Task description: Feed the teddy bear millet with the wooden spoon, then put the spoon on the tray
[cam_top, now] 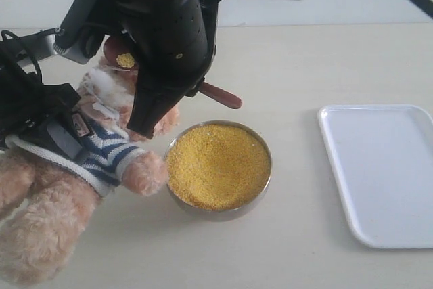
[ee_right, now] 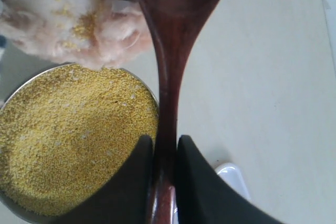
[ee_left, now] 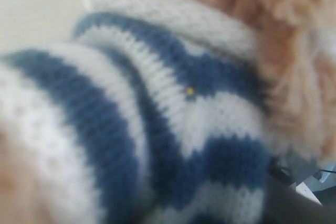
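Feeding step: the right gripper [ee_right: 164,148] is clenched on the wooden spoon [ee_right: 170,51] handle. The loaded end, with some millet [cam_top: 125,60], sits at the teddy bear [cam_top: 101,157] muzzle, just beside the metal bowl [cam_top: 265,167]. Can't tell if the left gripper [cam_top: 47,126], at the bear's shirt, is gripping. Next move, I'd guess: carry the spoon over the bowl to the tray [cam_top: 379,167], well apart on the bowl's other side, and release.
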Robot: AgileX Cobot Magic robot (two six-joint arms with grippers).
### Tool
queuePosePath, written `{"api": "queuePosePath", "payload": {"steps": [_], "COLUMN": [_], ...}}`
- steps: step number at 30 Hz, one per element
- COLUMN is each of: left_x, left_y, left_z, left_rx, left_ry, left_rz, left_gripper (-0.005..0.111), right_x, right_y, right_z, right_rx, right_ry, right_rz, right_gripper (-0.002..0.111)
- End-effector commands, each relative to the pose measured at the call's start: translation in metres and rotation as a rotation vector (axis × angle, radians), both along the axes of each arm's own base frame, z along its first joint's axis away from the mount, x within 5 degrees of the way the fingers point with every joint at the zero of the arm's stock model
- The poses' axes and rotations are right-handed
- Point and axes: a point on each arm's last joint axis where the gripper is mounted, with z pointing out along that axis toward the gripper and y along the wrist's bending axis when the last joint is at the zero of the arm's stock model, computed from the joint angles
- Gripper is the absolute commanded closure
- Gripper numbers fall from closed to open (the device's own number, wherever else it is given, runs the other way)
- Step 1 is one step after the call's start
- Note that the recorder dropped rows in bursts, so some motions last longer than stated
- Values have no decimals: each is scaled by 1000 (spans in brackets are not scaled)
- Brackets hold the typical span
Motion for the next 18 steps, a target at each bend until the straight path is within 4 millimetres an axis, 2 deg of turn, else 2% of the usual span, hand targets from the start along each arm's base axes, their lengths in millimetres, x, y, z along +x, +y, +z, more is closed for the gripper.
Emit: {"api": "queuePosePath", "payload": {"steps": [1, 18], "left_x": [-2, -10], "left_y": [-1, 0], "left_z": [2, 2], "left_rx": [-10, -7], "left_ry": [5, 6], "left_rz": [3, 2], "left_gripper": [103, 103], "right_x": [-3, -4], "right_y": [-5, -6], "right_z": [-5, -2], "right_rx": [-18, -4], "right_ry": [16, 18], "right_rz": [-4, -11], "right_gripper": [109, 109]}}
